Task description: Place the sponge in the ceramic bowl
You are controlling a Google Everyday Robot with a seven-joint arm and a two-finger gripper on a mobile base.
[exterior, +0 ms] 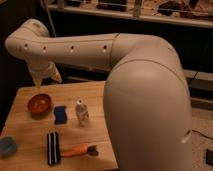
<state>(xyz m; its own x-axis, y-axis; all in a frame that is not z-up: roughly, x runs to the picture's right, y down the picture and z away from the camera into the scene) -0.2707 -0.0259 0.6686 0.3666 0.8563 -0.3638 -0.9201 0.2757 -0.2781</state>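
No legible text or labels anywhere.

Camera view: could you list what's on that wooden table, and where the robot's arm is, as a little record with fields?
table: wooden
ceramic bowl: orange-brown, back left, no sponge in it
sponge: blue, on the table just right of the bowl
bottle: small, upright, right of the sponge
striped bar: black-and-white, flat, near the front
carrot: orange, green top, right of the bar
dish: pale blue, front left edge
arm: big, white, reaching in from the right
jaws: the gripper hangs above the table's back-left edge, behind the bowl
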